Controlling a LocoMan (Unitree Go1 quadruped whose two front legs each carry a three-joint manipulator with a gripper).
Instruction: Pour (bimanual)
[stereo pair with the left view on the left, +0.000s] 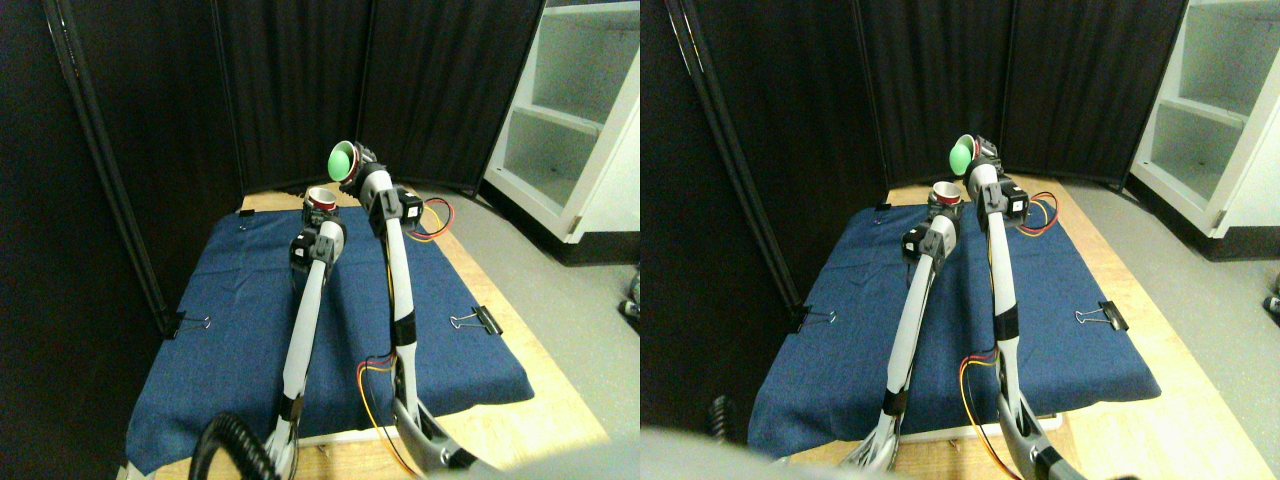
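A green cup (343, 157) is held high at the end of my right manipulator, tipped on its side with its mouth facing left and down. My right gripper (358, 166) is shut on it. Just below and to the left, a red cup with a white rim (321, 198) stands upright in my left gripper (322, 212), which is shut on it. The green cup's mouth hangs a little above and right of the red cup's opening. Both cups are raised above the far part of the blue cloth (240, 320). What is inside the cups does not show.
The blue cloth lies on a wooden board (520, 320), pinned by binder clips (478, 320) at right and left. Black curtains close the back and left. A white shelf unit (570, 120) stands at the right on grey floor.
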